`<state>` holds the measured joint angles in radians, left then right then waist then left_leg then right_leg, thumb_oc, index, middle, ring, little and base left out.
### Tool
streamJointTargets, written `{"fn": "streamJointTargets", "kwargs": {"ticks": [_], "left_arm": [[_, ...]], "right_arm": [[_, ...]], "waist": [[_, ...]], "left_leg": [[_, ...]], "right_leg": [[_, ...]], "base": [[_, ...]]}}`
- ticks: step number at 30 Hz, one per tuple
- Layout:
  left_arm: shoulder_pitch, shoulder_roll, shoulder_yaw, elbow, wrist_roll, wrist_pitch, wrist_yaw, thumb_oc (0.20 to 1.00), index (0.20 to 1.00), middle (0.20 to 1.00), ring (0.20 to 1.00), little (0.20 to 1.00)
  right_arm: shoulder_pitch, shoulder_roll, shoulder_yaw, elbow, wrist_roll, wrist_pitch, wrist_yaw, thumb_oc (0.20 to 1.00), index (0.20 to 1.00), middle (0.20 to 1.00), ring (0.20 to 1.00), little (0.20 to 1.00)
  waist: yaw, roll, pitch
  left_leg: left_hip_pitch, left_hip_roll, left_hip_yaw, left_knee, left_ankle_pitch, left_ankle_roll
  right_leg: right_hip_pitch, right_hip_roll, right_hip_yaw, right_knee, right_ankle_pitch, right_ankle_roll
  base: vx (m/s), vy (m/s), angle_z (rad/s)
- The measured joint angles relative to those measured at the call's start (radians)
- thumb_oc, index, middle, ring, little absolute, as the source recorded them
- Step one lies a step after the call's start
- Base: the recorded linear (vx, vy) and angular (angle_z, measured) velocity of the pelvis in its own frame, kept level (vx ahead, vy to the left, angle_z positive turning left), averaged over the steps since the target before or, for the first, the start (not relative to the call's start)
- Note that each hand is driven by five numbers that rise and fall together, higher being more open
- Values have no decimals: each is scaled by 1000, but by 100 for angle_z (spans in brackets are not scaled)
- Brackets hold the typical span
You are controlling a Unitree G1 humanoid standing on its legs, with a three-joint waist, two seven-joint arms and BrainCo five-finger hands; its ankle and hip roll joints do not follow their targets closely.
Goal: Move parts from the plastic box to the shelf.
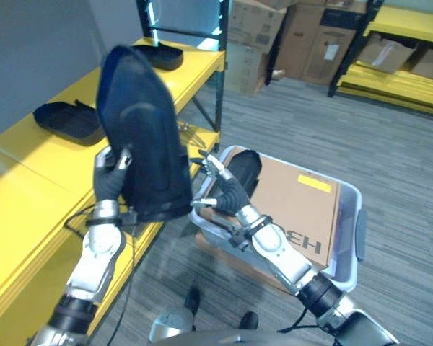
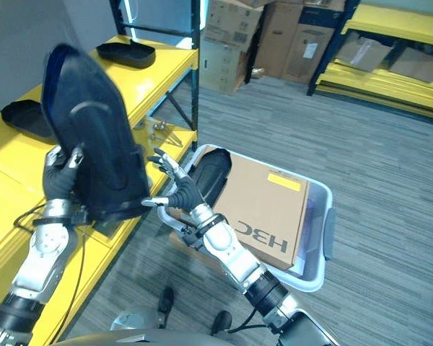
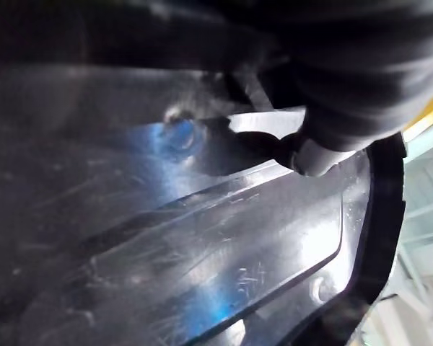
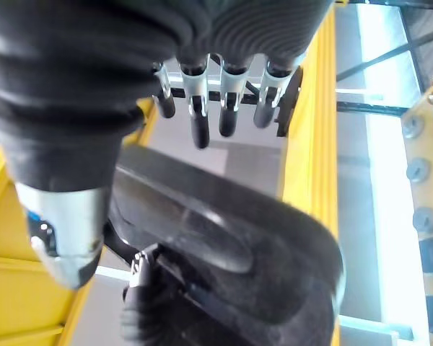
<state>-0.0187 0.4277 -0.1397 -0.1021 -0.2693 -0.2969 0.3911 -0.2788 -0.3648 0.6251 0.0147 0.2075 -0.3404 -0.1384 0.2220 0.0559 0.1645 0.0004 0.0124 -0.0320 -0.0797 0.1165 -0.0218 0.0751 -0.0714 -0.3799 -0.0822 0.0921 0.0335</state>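
Note:
A large black plastic part (image 1: 144,137) is held upright over the front edge of the yellow shelf (image 1: 29,187). My left hand (image 1: 110,176) is shut on its lower left rim. The part's glossy inner side (image 3: 202,252) shows in the left wrist view, with one finger (image 3: 325,155) curled on it. My right hand (image 1: 227,191) is open with fingers spread, just right of the part's lower edge. Its straight fingers (image 4: 202,108) point past the part (image 4: 238,252). Another black part (image 1: 245,169) lies in the pale plastic box (image 1: 350,238) behind that hand.
Two black parts (image 1: 68,119) (image 1: 162,54) lie on the shelf top. A cardboard sheet (image 1: 296,209) covers most of the box. A dark shelf post (image 1: 219,79) stands behind the held part. Cardboard boxes (image 1: 289,36) and another yellow rack (image 1: 404,65) stand at the back.

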Motion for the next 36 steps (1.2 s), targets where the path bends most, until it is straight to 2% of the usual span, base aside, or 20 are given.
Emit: {"fn": "streamJointTargets", "kwargs": {"ticks": [4, 5, 7, 8, 9, 11, 15, 17, 20, 21, 22, 23, 25, 26, 27, 28, 29, 31, 33, 36], "left_arm": [[118, 3, 83, 4, 19, -8, -8, 200, 200, 200, 200, 200], [137, 4, 98, 6, 19, -10, -16, 200, 200, 200, 200, 200], [166, 3, 107, 14, 19, -18, -45, 200, 200, 200, 200, 200], [170, 3, 107, 17, 20, -19, -54, 200, 200, 200, 200, 200], [170, 5, 108, 21, 38, -20, -74, 200, 200, 200, 200, 200], [169, 13, 109, 27, 55, -39, -91, 200, 200, 200, 200, 200], [151, 68, 127, 20, 89, -80, -95, 200, 200, 200, 200, 200], [79, 138, 145, -10, 120, -97, -98, 200, 200, 200, 200, 200], [-2, 210, 172, -45, 131, -123, -96, 200, 200, 200, 200, 200], [-77, 226, 179, -46, 131, -139, -92, 200, 200, 200, 200, 200], [-109, 228, 177, -46, 131, -141, -92, 200, 200, 200, 200, 200], [-131, 228, 174, -46, 129, -142, -92, 200, 200, 200, 200, 200], [-186, 214, 140, -39, 116, -143, -97, 200, 200, 200, 200, 200], [-196, 210, 123, -40, 115, -143, -98, 200, 200, 200, 200, 200], [-198, 209, 108, -40, 113, -148, -101, 200, 200, 200, 200, 200], [-184, 181, 95, -41, 106, -154, -112, 200, 200, 200, 200, 200], [-184, 159, 82, -42, 105, -154, -114, 200, 200, 200, 200, 200], [-168, 141, 57, -44, 104, -158, -119, 200, 200, 200, 200, 200], [-114, 139, 68, -63, 105, -156, -112, 200, 200, 200, 200, 200], [-100, 138, 66, -68, 106, -145, -112, 200, 200, 200, 200, 200]], "right_arm": [[85, -13, -56, 3, 2, 0, 21, 1000, 1000, 1000, 1000, 1000], [120, -23, -79, 2, 0, 0, 25, 1000, 1000, 1000, 1000, 1000], [243, -88, -137, 7, -1, 21, 23, 1000, 1000, 1000, 1000, 1000], [261, -106, -148, 17, -2, 22, 21, 1000, 1000, 1000, 1000, 1000], [302, -115, -176, 44, -11, 22, 16, 1000, 1000, 1000, 1000, 1000], [328, -104, -206, 82, -23, 20, 15, 1000, 1000, 1000, 1000, 1000], [321, -79, -209, 144, -93, -3, 6, 1000, 1000, 1000, 1000, 1000], [322, -68, -219, 252, -134, -25, 9, 1000, 1000, 1000, 1000, 1000], [313, -44, -232, 351, -149, -35, 26, 1000, 1000, 1000, 1000, 1000], [309, -44, -202, 382, -180, -37, 29, 1000, 1000, 1000, 1000, 1000], [306, -41, -192, 393, -197, -38, 33, 1000, 1000, 1000, 1000, 1000], [299, -36, -192, 404, -204, -38, 42, 1000, 1000, 1000, 1000, 1000], [311, -32, -195, 417, -209, -37, 64, 1000, 1000, 1000, 1000, 1000], [316, -30, -192, 435, -209, -36, 66, 1000, 1000, 1000, 1000, 1000], [325, -32, -189, 451, -210, -34, 71, 1000, 1000, 1000, 1000, 1000], [336, -26, -203, 506, -210, -35, 74, 1000, 1000, 1000, 1000, 1000], [339, -24, -204, 539, -208, -32, 74, 1000, 1000, 1000, 1000, 1000], [335, -29, -205, 607, -205, -20, 99, 1000, 1000, 1000, 1000, 1000], [287, -29, -205, 676, -197, -12, 143, 1000, 1000, 1000, 1000, 1000], [237, -30, -206, 740, -196, -3, 183, 1000, 1000, 1000, 1000, 1000]], "waist": [[17, 3, 30], [15, 0, 41], [-15, -17, 75], [-15, -15, 87], [-40, -15, 91], [-58, -27, 88], [-86, -40, 89], [-94, -41, 90], [-87, -38, 93], [-98, -35, 94], [-109, -33, 95], [-119, -26, 100], [-191, -11, 108], [-221, -13, 106], [-228, -21, 104], [-234, -25, 101], [-252, -31, 97], [-245, -44, 89], [-196, -31, 83], [-183, -32, 82]], "left_leg": [[3, -1, 0, -2, -7, -2], [3, 3, 34, -5, -21, -1], [-3, 21, 176, 52, -72, 2], [-5, 27, 217, 67, -81, 15], [-13, 39, 280, 102, -87, 20], [-3, 28, 328, 102, -78, 40], [16, -37, 311, 76, -59, 83], [20, -62, 283, 77, -69, 105], [35, -65, 263, 77, -78, 124], [38, -73, 219, 77, -80, 132], [41, -78, 184, 70, -76, 135], [41, -70, 159, 64, -67, 135], [39, -63, 9, 42, -31, 118], [36, -64, -41, 40, -26, 109], [41, -75, -83, 29, -27, 100], [48, -98, -162, 18, -16, 97], [43, -110, -202, 15, -9, 95], [43, -133, -212, 1, 0, 84], [34, -113, -203, 1, -7, 66], [32, -100, -202, 1, -3, 56]], "right_leg": [[21, -2, -24, 0, -8, 9], [34, -9, -50, 1, -9, 11], [73, -49, -141, 14, -38, 13], [81, -61, -158, 38, -48, 27], [105, -79, -194, 75, -84, 46], [111, -118, -225, 130, -118, 70], [95, -177, -187, 190, -129, 80], [49, -233, -154, 336, -125, 93], [-51, -301, -101, 549, -139, 114], [-79, -275, -44, 572, -187, 106], [-95, -237, -23, 566, -210, 105], [-108, -193, 27, 548, -239, 79], [-109, -5, 211, 434, -279, 69], [-96, 54, 288, 375, -282, 66], [-96, 89, 326, 332, -275, 49], [-103, 139, 412, 273, -245, 9], [-98, 152, 447, 235, -223, 5], [-108, 142, 450, 212, -123, -46], [-108, 149, 433, 197, -117, -53], [-91, 158, 417, 175, -111, -57]], "base": [[35, 62, 18], [22, 74, 68], [73, 132, 117], [109, 265, 126], [71, 256, 90], [85, 298, 71], [63, 251, 32], [24, 243, 52], [-33, 55, 29], [-22, -60, 59], [-19, -78, 78], [83, -114, 110], [104, -100, 174], [74, -66, 180], [16, -71, 176], [13, -91, 174], [-9, -87, 192], [7, -87, 134], [-9, -87, 19], [-14, -42, 13]]}}
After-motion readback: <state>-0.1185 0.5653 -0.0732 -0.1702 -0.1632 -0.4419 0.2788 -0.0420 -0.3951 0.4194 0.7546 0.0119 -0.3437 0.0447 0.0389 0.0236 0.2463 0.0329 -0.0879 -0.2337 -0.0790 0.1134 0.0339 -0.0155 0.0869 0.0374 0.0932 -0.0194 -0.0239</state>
